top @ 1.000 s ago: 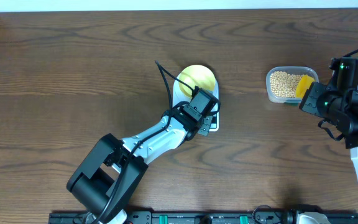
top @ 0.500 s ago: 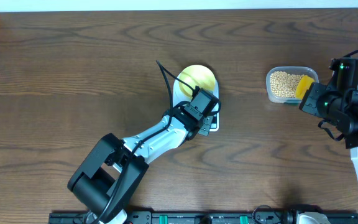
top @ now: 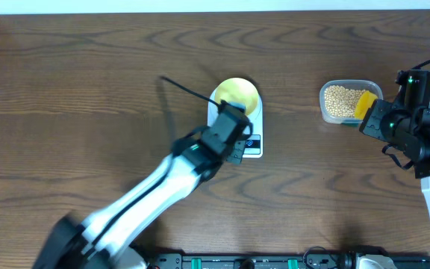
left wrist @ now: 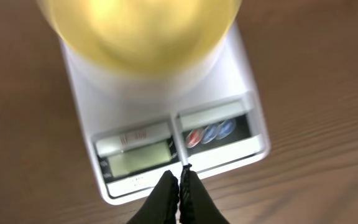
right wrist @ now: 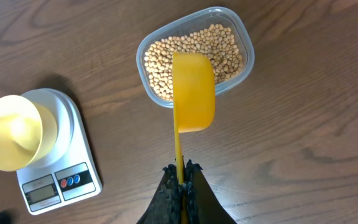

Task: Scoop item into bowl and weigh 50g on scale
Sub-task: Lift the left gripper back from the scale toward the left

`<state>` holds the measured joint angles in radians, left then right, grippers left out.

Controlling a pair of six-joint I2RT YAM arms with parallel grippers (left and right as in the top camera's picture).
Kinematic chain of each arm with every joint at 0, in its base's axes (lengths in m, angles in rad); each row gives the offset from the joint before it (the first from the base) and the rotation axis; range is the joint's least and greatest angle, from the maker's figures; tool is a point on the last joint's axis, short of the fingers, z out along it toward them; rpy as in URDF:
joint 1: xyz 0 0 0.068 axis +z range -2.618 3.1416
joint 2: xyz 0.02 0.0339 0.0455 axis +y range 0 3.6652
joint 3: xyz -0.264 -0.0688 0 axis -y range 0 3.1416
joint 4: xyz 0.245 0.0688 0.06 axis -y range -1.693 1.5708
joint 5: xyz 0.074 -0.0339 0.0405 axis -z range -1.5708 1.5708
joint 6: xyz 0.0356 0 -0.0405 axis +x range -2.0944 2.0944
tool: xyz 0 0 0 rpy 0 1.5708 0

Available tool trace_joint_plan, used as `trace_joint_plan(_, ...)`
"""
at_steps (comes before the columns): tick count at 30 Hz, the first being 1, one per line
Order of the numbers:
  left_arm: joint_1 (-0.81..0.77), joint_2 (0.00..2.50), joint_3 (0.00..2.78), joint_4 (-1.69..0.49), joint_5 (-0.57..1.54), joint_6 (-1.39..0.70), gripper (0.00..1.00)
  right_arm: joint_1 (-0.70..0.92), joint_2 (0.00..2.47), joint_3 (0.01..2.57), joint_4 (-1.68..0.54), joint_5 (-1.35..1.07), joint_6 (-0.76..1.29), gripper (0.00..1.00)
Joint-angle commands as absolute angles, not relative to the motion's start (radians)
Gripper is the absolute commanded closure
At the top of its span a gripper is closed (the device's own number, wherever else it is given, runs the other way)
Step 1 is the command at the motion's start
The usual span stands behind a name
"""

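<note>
Beans (right wrist: 157, 68) lie in the clear tub (right wrist: 248, 59), right side of the counter (top: 88, 75). Scoop (right wrist: 193, 93) hangs over the tub, its handle clamped in the right end effector (right wrist: 182, 175). Bowl (right wrist: 17, 130) sits on the far end of the scale (right wrist: 73, 127), centre. Left end effector (left wrist: 179, 186) is pressed together just above the scale's display end.

One white scale (right wrist: 73, 134). One pale-yellow bowl (right wrist: 17, 132) on the scale. One clear tub (right wrist: 248, 59) beside the scale, holding beige beans (right wrist: 160, 68), too many to count. One yellow scoop (right wrist: 193, 93). Two grippers: left gripper (left wrist: 179, 186), right gripper (right wrist: 182, 174).
</note>
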<state>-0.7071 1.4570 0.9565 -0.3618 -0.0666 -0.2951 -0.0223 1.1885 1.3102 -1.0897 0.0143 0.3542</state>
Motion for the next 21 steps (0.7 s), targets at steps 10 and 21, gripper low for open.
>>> trace_joint_plan(10, -0.703, 0.986, 0.963, -0.579, -0.138, -0.311, 0.85, -0.025, 1.191, 1.327, -1.093, -0.075, 0.290, 0.99)
trace_joint_plan(21, -0.704, 0.991, 0.963, -0.691, -0.294, -0.305, 0.00, -0.025, 1.191, 1.327, -1.036, -0.053, 0.271, 0.99)
